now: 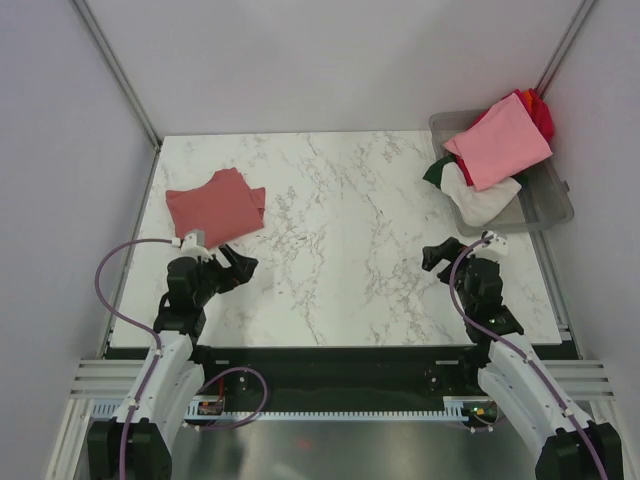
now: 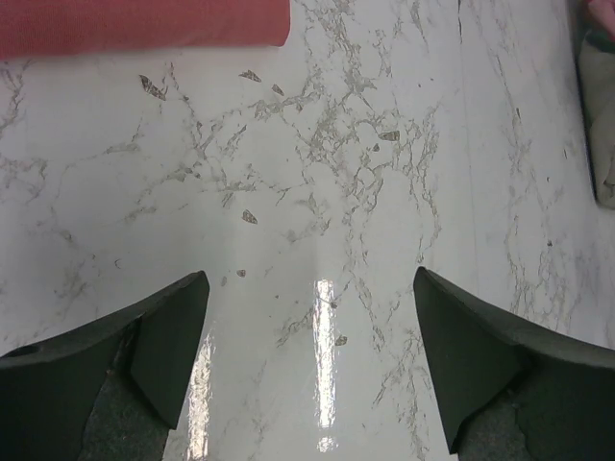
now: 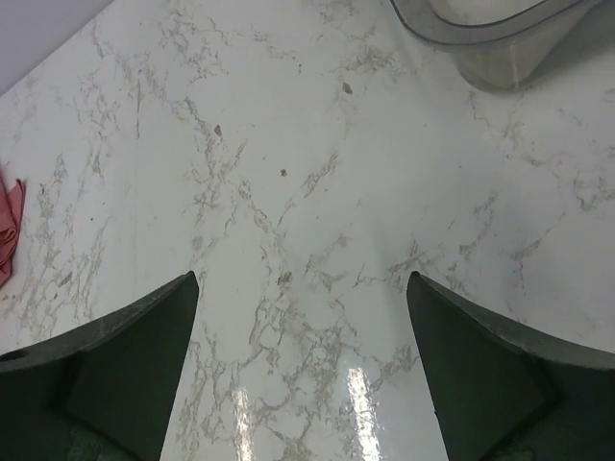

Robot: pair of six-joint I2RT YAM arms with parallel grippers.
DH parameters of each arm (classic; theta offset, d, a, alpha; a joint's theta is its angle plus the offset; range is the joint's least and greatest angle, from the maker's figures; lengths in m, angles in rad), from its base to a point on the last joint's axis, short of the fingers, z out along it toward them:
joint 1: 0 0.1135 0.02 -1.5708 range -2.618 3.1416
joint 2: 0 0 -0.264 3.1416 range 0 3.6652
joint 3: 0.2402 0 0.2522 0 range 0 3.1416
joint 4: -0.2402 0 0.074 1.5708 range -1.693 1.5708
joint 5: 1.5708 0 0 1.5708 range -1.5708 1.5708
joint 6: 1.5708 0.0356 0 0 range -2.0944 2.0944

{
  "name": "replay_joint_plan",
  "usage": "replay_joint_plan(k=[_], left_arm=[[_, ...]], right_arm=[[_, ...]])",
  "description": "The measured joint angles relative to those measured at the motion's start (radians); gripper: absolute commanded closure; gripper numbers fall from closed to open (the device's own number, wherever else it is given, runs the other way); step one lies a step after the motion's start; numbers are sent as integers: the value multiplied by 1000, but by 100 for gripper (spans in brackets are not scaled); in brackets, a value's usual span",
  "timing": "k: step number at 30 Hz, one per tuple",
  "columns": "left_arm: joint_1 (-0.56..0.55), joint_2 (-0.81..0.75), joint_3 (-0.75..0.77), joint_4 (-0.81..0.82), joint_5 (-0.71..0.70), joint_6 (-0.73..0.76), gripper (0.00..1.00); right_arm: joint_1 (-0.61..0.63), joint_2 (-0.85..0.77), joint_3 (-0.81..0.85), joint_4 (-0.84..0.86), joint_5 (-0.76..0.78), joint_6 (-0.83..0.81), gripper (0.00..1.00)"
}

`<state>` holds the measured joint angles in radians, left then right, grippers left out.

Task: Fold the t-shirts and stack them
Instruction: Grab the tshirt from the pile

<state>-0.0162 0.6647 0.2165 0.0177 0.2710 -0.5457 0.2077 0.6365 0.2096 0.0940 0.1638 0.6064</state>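
A folded brick-red t-shirt (image 1: 215, 207) lies flat at the far left of the marble bench (image 1: 350, 230), just beyond the left pincer (image 2: 309, 283), whose jaws stand wide apart over bare marble. The right pincer (image 3: 303, 283) is likewise spread and holds nothing. It is near the clear bin (image 1: 552, 208) at the far right, where a pink t-shirt (image 1: 500, 145), a cream-white t-shirt (image 1: 480, 196) and a dark green t-shirt (image 1: 435, 172) lie heaped.
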Motion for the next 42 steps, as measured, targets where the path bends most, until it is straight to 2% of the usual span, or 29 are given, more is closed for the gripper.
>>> replay_joint_plan(k=[5,9,12,16,19,22,24,26,29,31,35,38,39,40,41,42], left_arm=[[0,0,0,0,0,0,5],[0,-4,0,0,0,0,5],[0,-4,0,0,0,0,6],[0,0,0,0,0,0,6],[0,3,0,1,1,0,7],[0,7,0,3,1,0,7],[0,15,0,8,1,0,7],[0,29,0,11,1,0,8],[0,50,0,14,3,0,9],[0,55,0,14,5,0,9],[0,52,0,14,12,0,9],[0,45,0,15,19,0,9],[0,43,0,15,19,0,9],[0,41,0,15,19,0,9],[0,40,0,15,19,0,9],[0,39,0,15,19,0,9]], right_arm=[[0,-38,-7,-4,37,2,2],[0,3,14,-46,98,-1,26],[-14,129,134,-156,150,17,25],[-53,340,412,-269,175,36,25],[-100,505,642,-286,174,46,23],[-146,640,793,-289,176,57,20],[-164,733,867,-297,179,66,13],[-172,838,937,-304,182,76,11],[-172,951,1007,-320,182,76,12],[-172,1023,1053,-334,186,73,18],[-172,1117,1118,-343,205,71,19],[-173,1168,1143,-333,210,68,31],[-173,1182,1144,-328,211,69,43],[-173,1194,1144,-326,212,65,50],[-173,1203,1144,-325,214,65,65],[-173,1208,1143,-323,217,66,72]])
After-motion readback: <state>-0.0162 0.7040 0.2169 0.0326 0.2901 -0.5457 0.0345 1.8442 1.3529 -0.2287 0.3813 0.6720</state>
